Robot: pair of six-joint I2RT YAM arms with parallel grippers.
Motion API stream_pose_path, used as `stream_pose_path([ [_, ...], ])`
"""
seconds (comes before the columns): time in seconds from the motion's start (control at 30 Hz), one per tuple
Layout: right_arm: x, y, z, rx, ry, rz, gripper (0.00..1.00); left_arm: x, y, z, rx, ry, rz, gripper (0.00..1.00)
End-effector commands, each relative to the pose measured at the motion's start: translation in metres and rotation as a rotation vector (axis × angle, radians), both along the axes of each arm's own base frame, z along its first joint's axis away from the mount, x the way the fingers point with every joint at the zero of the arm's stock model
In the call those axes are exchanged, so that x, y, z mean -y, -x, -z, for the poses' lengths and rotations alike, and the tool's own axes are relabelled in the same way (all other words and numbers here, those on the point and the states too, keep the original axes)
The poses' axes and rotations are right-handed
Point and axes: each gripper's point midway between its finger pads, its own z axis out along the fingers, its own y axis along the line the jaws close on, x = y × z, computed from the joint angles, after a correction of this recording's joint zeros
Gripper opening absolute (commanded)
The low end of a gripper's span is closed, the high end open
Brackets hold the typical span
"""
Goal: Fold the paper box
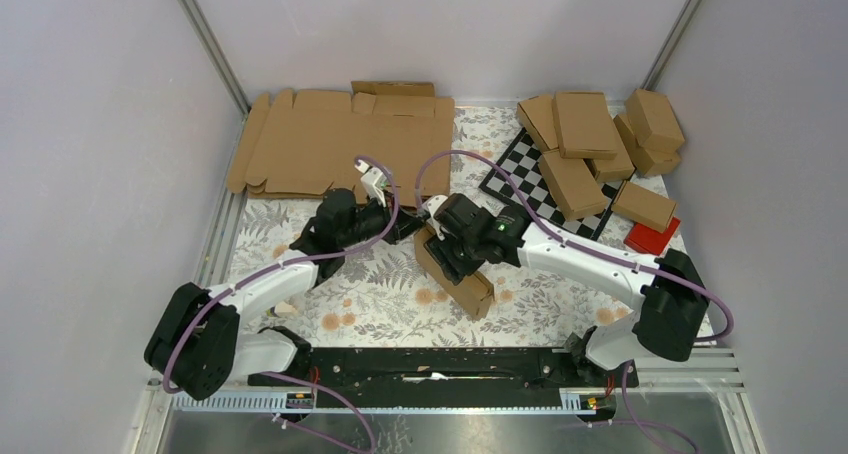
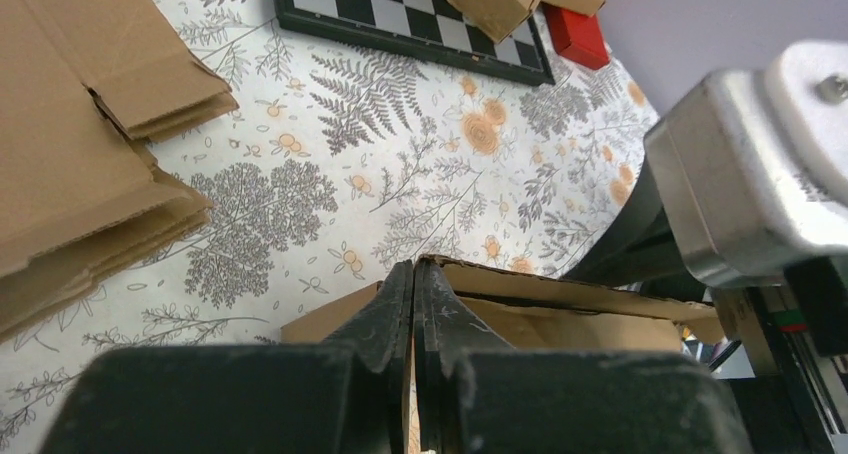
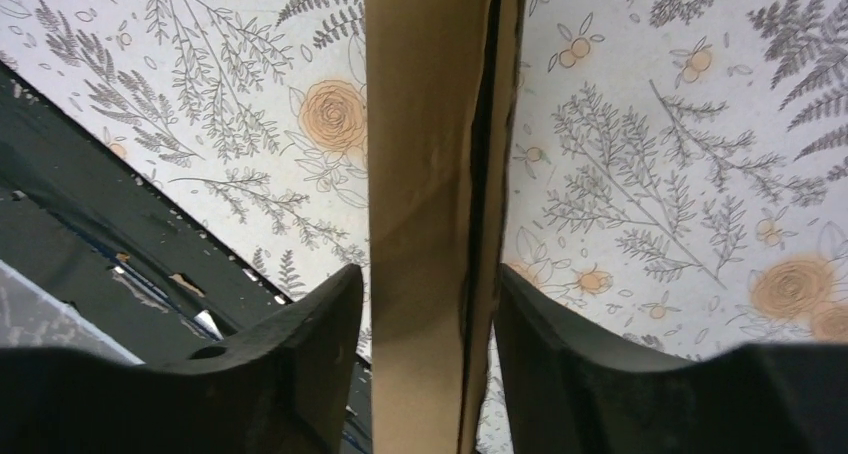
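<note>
My right gripper clamps the paper box mid-way along the bench; my left gripper, almost closed, seems to pinch its far flap (cramped view); opposing pulls could tear the crease.

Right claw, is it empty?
No, the right claw has the paper box clamped between its two fingers, touching both.
</note>
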Motion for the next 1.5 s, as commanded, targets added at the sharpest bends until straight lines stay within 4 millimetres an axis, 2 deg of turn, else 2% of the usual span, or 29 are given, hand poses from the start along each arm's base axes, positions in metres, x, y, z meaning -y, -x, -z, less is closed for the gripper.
stream_pose_path([
  [0.0,-0.005,-0.015,-0.015,0.068,0.015,0.023,0.6,0.0,-0.008,-0.028,0.134,-0.017,-0.056,0.0],
  [0.1,-0.006,-0.018,-0.014,0.071,0.021,0.032,0.59,-0.003,-0.008,-0.021,0.15,-0.041,-0.084,0.0],
  [0.2,-0.005,-0.019,-0.01,0.066,0.032,0.046,0.5,-0.004,-0.008,-0.013,0.146,-0.053,-0.091,0.0],
  [0.3,-0.002,-0.019,-0.006,0.067,0.045,0.061,0.45,-0.003,-0.007,-0.012,0.144,-0.052,-0.087,0.0],
  [0.37,-0.002,-0.018,-0.006,0.064,0.043,0.06,0.47,-0.004,-0.006,-0.014,0.152,-0.047,-0.089,0.0],
  [0.43,-0.003,-0.016,-0.004,0.053,0.036,0.05,0.55,-0.004,-0.005,-0.015,0.155,-0.045,-0.09,0.0],
  [0.5,-0.003,-0.016,-0.004,0.052,0.039,0.055,0.56,-0.005,-0.003,-0.011,0.158,-0.046,-0.092,0.0],
  [0.67,-0.003,-0.017,-0.003,0.052,0.038,0.066,0.46,-0.011,0.001,-0.002,0.163,-0.043,-0.113,0.0],
  [0.87,-0.004,-0.018,-0.001,0.047,0.042,0.074,0.45,-0.015,0.007,0.005,0.183,-0.034,-0.118,0.0],
  [1.07,0.003,-0.024,0.0,0.063,0.057,0.12,0.56,-0.017,0.011,0.012,0.187,-0.031,-0.124,0.0],
  [1.3,0.007,-0.023,-0.008,0.064,0.023,0.15,0.7,-0.019,0.013,0.017,0.201,-0.017,-0.139,0.0],
  [1.47,0.02,-0.024,-0.012,0.066,0.004,0.201,0.78,-0.018,0.015,0.02,0.196,-0.011,-0.135,0.0],
])
